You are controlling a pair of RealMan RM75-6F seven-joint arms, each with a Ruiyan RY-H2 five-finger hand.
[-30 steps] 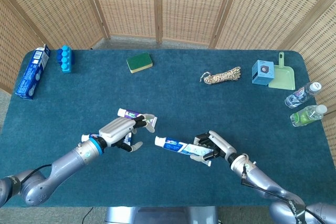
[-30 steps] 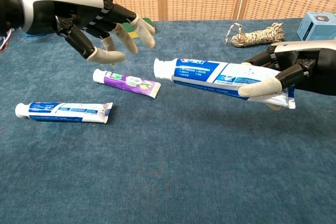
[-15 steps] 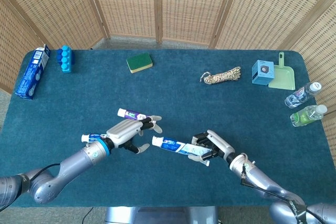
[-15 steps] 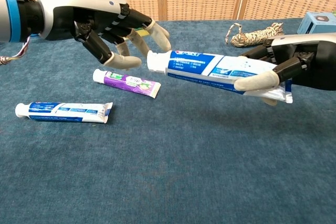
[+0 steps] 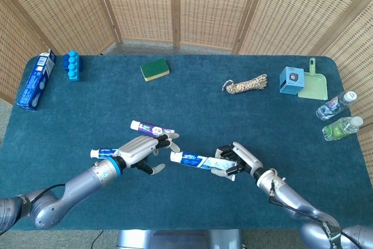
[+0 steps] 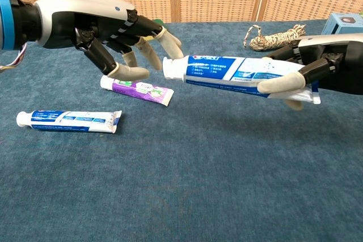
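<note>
My right hand (image 5: 238, 160) (image 6: 317, 69) grips the tail end of a blue and white toothpaste tube (image 5: 195, 160) (image 6: 227, 73), held level above the table with its cap pointing left. My left hand (image 5: 140, 151) (image 6: 108, 26) hovers open just left of the cap, fingers spread toward it; whether they touch it I cannot tell. Under the left hand a purple toothpaste tube (image 5: 148, 127) (image 6: 138, 89) lies on the blue cloth. A second blue and white tube (image 5: 102, 153) (image 6: 68, 121) lies further left.
Along the far edge stand a blue box (image 5: 36, 80), a blue toy building block, a green sponge (image 5: 154, 69), a coiled rope (image 5: 245, 84), a small blue box (image 5: 291, 80) and a green dustpan (image 5: 313, 83). Two plastic bottles (image 5: 339, 117) stand at the right edge.
Over the second my left hand has moved right, toward the tube's cap. My right hand has levelled the tube it holds and kept it near the same spot.
</note>
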